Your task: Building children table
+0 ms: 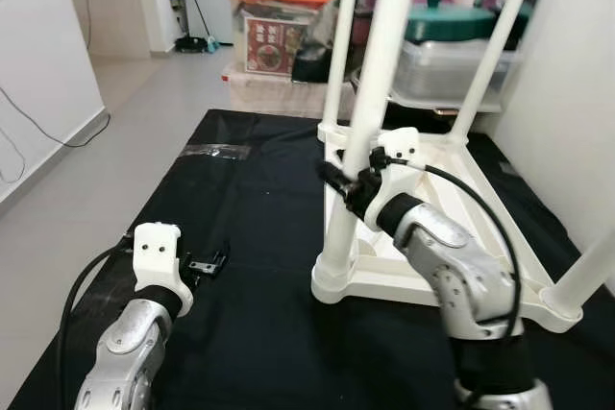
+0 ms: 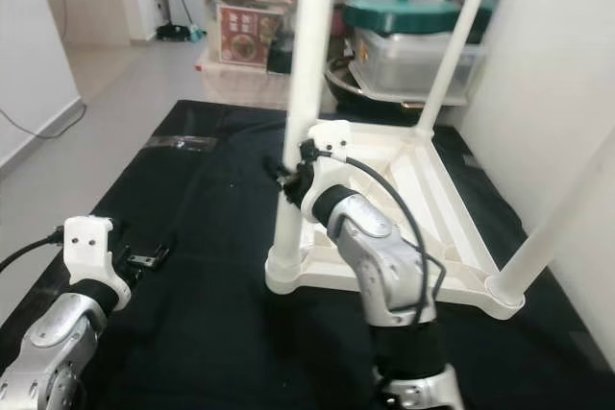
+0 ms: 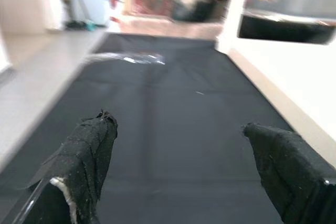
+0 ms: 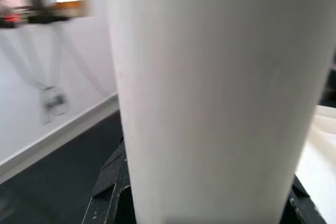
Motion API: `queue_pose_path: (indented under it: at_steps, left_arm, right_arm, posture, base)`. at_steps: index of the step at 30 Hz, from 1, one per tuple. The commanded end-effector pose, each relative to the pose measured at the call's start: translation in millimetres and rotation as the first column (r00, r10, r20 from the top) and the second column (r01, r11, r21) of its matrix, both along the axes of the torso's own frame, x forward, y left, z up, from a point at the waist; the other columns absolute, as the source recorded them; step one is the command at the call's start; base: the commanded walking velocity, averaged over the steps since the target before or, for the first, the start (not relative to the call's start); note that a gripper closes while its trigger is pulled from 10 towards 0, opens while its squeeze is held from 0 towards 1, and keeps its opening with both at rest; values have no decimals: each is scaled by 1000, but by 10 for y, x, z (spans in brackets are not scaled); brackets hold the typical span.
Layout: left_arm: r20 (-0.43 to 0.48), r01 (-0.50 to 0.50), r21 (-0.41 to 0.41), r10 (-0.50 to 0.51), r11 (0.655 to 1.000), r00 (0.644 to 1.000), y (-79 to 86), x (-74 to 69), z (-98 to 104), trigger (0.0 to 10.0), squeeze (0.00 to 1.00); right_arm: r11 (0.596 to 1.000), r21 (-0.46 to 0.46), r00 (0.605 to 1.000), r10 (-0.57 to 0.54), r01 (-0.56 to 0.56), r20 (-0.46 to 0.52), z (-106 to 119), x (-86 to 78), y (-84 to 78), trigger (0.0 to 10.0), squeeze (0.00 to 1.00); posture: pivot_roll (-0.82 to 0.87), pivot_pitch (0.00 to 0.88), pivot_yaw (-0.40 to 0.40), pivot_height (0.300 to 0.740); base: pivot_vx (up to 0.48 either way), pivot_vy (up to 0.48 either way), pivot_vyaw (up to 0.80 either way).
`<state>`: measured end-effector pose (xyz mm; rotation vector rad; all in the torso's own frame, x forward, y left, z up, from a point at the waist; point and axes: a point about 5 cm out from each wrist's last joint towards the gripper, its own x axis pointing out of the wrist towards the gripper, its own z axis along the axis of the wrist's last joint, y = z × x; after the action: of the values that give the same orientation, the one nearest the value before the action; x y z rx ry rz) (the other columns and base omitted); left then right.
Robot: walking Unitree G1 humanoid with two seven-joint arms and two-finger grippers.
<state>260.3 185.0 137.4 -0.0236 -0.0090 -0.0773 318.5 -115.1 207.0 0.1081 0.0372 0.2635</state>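
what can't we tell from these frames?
- Near leg seating in table frame: joint detail too small in the eye views.
- Right gripper fingers: the leg hides the contact in the right wrist view.
- Fourth leg: cut by the frame edge.
- Left gripper: blurred, open over mat.

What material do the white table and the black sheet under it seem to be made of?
The upturned white table looks like moulded plastic: smooth, slightly glossy, with one even colour across frame and legs. The right gripper is at its near leg. The black sheet looks like thin matte fabric or felt; it barely reflects light.
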Motion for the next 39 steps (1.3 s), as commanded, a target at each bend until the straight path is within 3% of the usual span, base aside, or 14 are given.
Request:
queue_pose_path:
  at_steps: [1,7,13,14,15,16,22,23,31,32,33,34,39]
  left_arm:
    - [-13,-7,12,8,1000,1000,16,11,-34,10000,0]
    - [-20,-24,11,24,1000,1000,42,20,-43,10000,0]
    - [-28,-26,12,27,1000,999,42,12,-65,10000,0]
    - [-30,-26,14,26,1000,999,40,15,-72,10000,0]
    - [-30,-26,14,26,1000,999,40,15,-72,10000,0]
    - [-34,-24,15,25,1000,999,37,24,-79,10000,0]
    - [-34,-20,17,21,1000,999,30,40,-82,10000,0]
    - [-34,-19,17,19,1000,999,28,43,-82,10000,0]
    - [-39,-25,35,26,999,999,93,52,-101,10000,0]
    - [-38,-27,39,29,999,999,102,56,-98,10000,0]
    - [-38,-27,39,29,999,999,102,56,-98,10000,0]
    - [-38,-29,43,31,999,999,107,55,-99,10000,0]
    - [-40,-32,46,34,998,999,118,49,-107,10000,0]
  right_arm:
    - [979,-18,963,-204,204,-179,-345,4,-254,10000,0]
    - [938,-8,919,-342,347,-196,-303,1,-300,10000,0]
    - [941,6,922,-331,339,-199,-277,-19,-228,10000,0]
    - [938,18,920,-336,346,-204,-271,-20,-194,10000,859]
    - [938,18,920,-336,346,-204,-271,-20,-194,10000,859]
    - [945,24,929,-317,327,-192,-240,-13,-162,10000,1000]
    - [943,-3,929,-327,332,-173,-151,23,-157,10000,941]
    - [943,0,932,-328,332,-155,-99,42,-174,10000,0]
    - [942,47,942,-330,333,-66,109,75,-292,10000,0]
    - [947,82,948,-303,311,-95,59,68,-278,4667,0]
    - [947,82,948,-303,311,-95,59,68,-278,4667,0]
    - [955,115,957,-257,273,-136,-18,44,-224,0,0]
    - [959,112,957,-242,261,-161,-68,33,-198,0,0]
  posture:
    - [76,0,-49,740]
    - [77,0,-51,740]
    - [76,0,-51,740]
    - [76,0,-51,740]
    - [76,0,-51,740]
    - [72,0,-49,740]
    - [67,0,-46,740]
    - [64,0,-46,740]
    - [55,0,-45,740]
    - [56,0,-45,740]
    - [56,0,-45,740]
    - [57,0,-46,740]
    - [58,0,-46,740]
  base:
    - [0,0,0]
    - [0,0,0]
    - [0,0,0]
    - [0,0,0]
    - [0,0,0]
    - [0,0,0]
    - [0,0,0]
    - [0,0,0]
    - [0,0,0]
    - [0,0,0]
    - [0,0,0]
    - [0,0,0]
    - [0,0,0]
